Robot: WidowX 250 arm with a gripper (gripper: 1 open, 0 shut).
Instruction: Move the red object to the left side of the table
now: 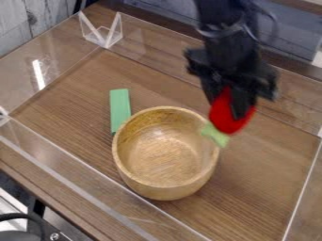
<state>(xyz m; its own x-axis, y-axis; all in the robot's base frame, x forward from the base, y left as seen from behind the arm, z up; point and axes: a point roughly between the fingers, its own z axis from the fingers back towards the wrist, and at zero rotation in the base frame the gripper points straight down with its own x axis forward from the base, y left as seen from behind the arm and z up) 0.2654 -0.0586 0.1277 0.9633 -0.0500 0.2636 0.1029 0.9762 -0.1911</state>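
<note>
Jaws clamped on the red object (231, 111), leafy end dangling, the gripper (234, 105) carries it just above the wooden bowl's (165, 152) rim, moving it over the bowl.

I see the bowl (167, 152) at table (88, 85) centre, the block (120, 109) at its ten o'clock, the fruit (229, 111) above its two o'clock rim.

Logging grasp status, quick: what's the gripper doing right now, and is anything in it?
Gripper: closed on the red toy fruit, held off the table beside the wooden bowl.
</note>
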